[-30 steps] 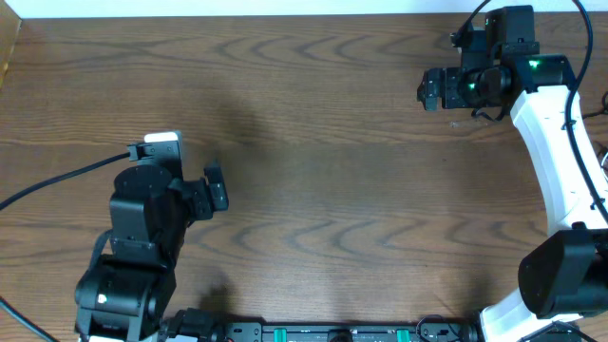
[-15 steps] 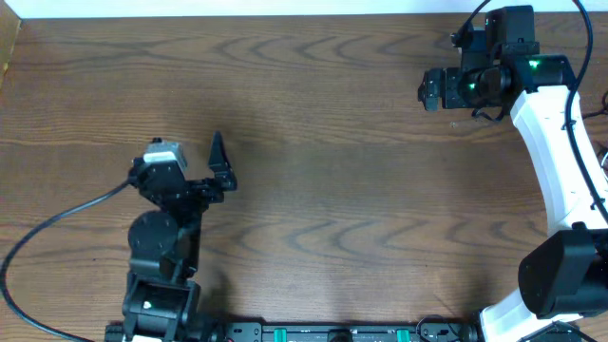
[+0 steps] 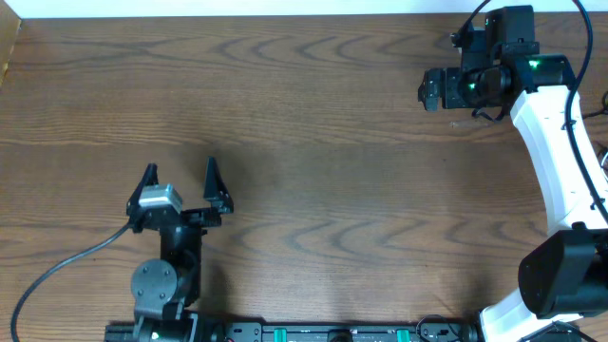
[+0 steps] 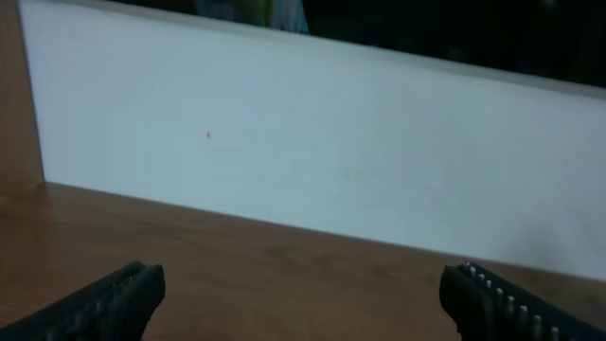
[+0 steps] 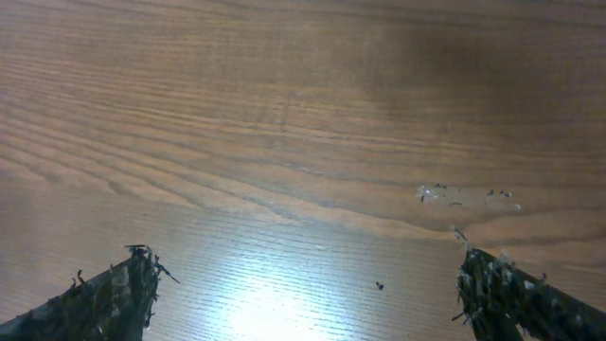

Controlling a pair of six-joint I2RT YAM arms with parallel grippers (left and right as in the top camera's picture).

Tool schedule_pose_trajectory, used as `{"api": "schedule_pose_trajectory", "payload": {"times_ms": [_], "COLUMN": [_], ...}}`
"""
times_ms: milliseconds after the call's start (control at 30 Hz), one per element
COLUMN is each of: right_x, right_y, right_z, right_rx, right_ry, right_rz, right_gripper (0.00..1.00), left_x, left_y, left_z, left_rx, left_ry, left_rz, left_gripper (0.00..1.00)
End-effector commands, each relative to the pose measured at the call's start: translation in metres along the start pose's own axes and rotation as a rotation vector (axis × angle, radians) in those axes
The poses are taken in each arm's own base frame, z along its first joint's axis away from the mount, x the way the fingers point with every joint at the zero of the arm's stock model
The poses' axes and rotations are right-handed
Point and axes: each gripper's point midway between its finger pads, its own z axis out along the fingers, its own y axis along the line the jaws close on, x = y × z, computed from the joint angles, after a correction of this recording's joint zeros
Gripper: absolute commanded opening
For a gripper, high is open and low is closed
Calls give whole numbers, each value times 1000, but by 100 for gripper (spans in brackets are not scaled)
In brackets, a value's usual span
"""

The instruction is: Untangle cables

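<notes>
The cables are out of view in both wrist views; only bare wood lies in front of both grippers. My left gripper (image 3: 180, 169) is raised near the table's front left, pointing toward the far side. Its jaws are open wide with nothing between them, and in the left wrist view the left gripper (image 4: 303, 284) faces the far white wall. My right gripper (image 3: 429, 90) hangs over the far right of the table. In the right wrist view the right gripper (image 5: 305, 265) is open over bare wood, holding nothing.
A white wall (image 4: 331, 142) closes the far edge of the wooden table (image 3: 332, 171), and a wooden side board (image 4: 19, 95) stands at the left. Pale scuff marks (image 5: 464, 196) show on the wood under the right gripper. The left arm's own thick black cable (image 3: 66, 261) trails off to the left.
The left arm has turned its open gripper from facing right to facing the far wall. The right arm has not moved.
</notes>
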Motion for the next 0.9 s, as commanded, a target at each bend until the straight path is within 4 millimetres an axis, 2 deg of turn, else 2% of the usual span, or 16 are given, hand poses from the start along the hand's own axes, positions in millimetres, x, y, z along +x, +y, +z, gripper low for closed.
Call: {"api": "schedule_pose_trajectory", "payload": {"times_ms": [0, 333, 567, 633, 767, 867], "right_x": [0, 0, 0, 0, 0, 0], "right_y": [2, 2, 2, 2, 2, 2], "right_z": [-4, -4, -4, -4, -4, -4], "right_rx": [-4, -4, -4, -4, -4, -4], "right_ry": [-6, -7, -6, -6, -6, -6], "right_rz": [-15, -16, -15, -15, -15, -15], "right_gripper": [99, 99, 99, 99, 99, 99], "left_x": [-6, -3, 4, 14, 48, 81], "left_y": [6, 12, 13, 15, 19, 25], "left_z": [-9, -28, -26, -24, -20, -20], "left_rx": [-19, 3, -4, -14, -35, -56], "left_ry": [-64, -268, -236, -193, -58, 78], "left_rz": [0, -50, -41, -31, 1, 34], "left_gripper": [97, 97, 98, 97, 97, 97]}}
